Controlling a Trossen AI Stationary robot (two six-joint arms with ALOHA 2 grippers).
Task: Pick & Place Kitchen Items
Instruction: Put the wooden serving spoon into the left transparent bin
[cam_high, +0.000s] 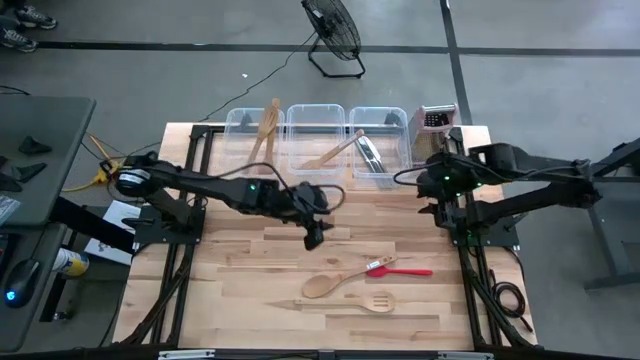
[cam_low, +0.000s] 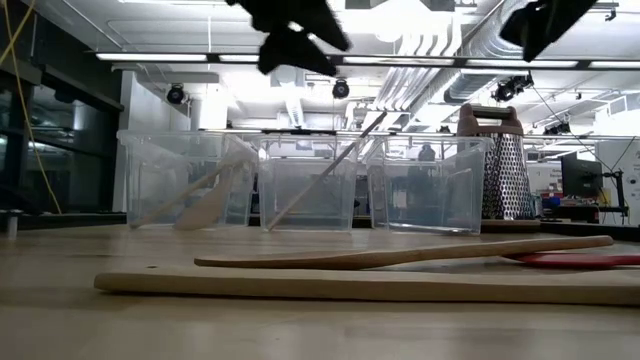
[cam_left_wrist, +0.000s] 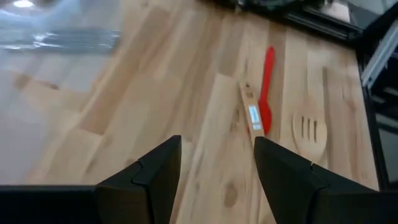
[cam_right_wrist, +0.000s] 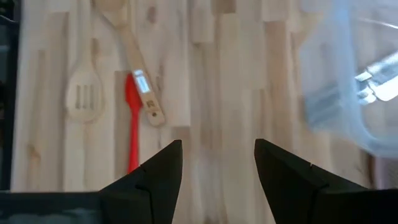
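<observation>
Left gripper (cam_high: 313, 240) is hovering open, empty, over bare table; red spatula (cam_high: 404, 270) is lying light, slim, stiff-handled; gripping mid-handle looks advisable.

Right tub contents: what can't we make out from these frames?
- Right tub, high view: silver metal items too small to tell tongs from knives.
- Right wrist view: the tub is blurred and cut by the edge.
- Low view: contents unreadable through the tub wall.
</observation>
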